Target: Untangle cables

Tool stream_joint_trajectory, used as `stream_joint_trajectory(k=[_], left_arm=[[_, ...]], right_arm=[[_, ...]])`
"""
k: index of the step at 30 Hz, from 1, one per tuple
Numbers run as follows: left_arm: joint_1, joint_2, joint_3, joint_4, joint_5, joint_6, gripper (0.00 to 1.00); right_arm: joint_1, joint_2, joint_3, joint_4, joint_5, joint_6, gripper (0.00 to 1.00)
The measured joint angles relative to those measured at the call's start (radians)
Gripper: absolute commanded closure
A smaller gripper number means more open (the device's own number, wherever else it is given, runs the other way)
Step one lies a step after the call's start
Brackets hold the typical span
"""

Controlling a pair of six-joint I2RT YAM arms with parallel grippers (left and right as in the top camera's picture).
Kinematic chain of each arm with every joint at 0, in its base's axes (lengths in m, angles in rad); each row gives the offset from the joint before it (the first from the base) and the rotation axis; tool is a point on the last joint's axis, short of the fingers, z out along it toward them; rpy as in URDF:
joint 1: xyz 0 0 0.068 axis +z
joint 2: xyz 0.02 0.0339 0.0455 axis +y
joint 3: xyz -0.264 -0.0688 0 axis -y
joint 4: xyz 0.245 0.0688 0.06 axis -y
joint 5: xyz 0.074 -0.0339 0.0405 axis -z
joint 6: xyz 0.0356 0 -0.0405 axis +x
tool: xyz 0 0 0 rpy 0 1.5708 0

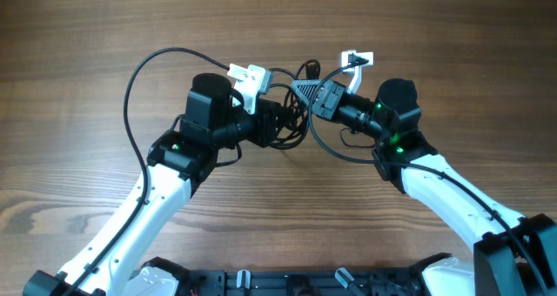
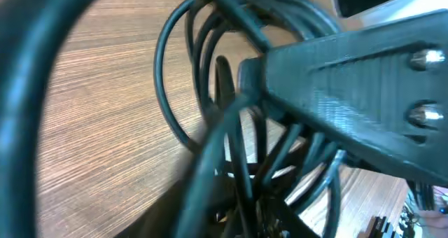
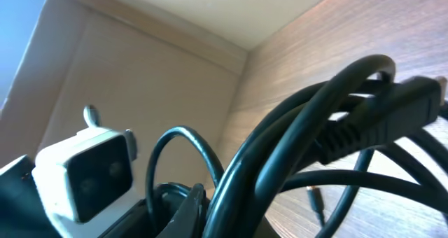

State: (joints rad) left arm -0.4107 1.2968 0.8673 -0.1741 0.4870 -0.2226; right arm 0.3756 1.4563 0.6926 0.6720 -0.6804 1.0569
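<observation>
Right claw (image 1: 303, 92) tight on cables (image 3: 280, 148)

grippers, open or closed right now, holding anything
Left gripper: in among the cables; open or closed cannot be told.
Right gripper: closed, apparently on the cables.

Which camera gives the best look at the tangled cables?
Overhead. It shows the whole knot of cables at once. The left wrist view sits too close, catching only blurred loops; the right wrist view shows a few strands and two plugs.
</observation>
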Motion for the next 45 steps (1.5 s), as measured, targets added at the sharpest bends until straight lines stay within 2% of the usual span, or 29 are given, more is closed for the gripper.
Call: stream_joint_trajectory(k=[3, 5, 6, 8, 10, 16, 21, 25, 26, 30, 32, 37, 45], left_arm=[[-0.002, 0.000, 0.000, -0.001, -0.023, 0.000, 0.71], [-0.002, 0.000, 0.000, -0.001, -0.030, 0.000, 0.75], [-0.002, 0.000, 0.000, -0.001, -0.033, 0.000, 0.79], [-0.002, 0.000, 0.000, -0.002, -0.034, 0.002, 0.96], [-0.003, 0.000, 0.000, -0.003, -0.035, 0.008, 0.96], [-0.008, 0.000, 0.000, -0.010, -0.071, 0.007, 0.96], [-0.008, 0.000, 0.000, -0.071, -0.245, 0.008, 0.96], [-0.008, 0.000, 0.000, -0.083, -0.324, 0.007, 0.96], [-0.008, 0.000, 0.000, -0.084, -0.335, 0.007, 0.96], [-0.008, 0.000, 0.000, -0.086, -0.365, 0.007, 0.96], [-0.008, 0.000, 0.000, -0.089, -0.374, 0.003, 0.96], [-0.007, 0.000, 0.000, -0.089, -0.388, -0.008, 0.96], [-0.007, 0.000, 0.000, -0.088, -0.394, -0.012, 0.96]], right_arm=[[0.000, 0.000, 0.000, 0.047, -0.031, 0.016, 0.96], [-0.001, 0.001, 0.000, 0.048, -0.038, 0.021, 0.96], [-0.001, 0.001, 0.000, 0.048, -0.039, 0.023, 0.96], [-0.001, 0.001, 0.000, 0.050, -0.045, 0.024, 0.94], [-0.002, 0.001, 0.000, 0.051, -0.045, 0.024, 0.88], [-0.003, 0.001, 0.000, 0.051, -0.057, 0.033, 0.81], [0.001, 0.001, 0.000, 0.055, -0.094, 0.046, 0.75], [0.002, 0.001, 0.000, 0.055, -0.106, 0.047, 0.69], [0.002, 0.001, 0.000, 0.055, -0.108, 0.048, 0.64], [0.002, 0.001, 0.000, 0.057, -0.117, 0.045, 0.31], [0.002, 0.001, 0.001, 0.043, -0.120, 0.045, 0.23], [0.004, 0.001, 0.003, -0.093, -0.074, 0.038, 0.21], [0.004, 0.001, 0.003, -0.111, -0.040, 0.026, 0.21]])
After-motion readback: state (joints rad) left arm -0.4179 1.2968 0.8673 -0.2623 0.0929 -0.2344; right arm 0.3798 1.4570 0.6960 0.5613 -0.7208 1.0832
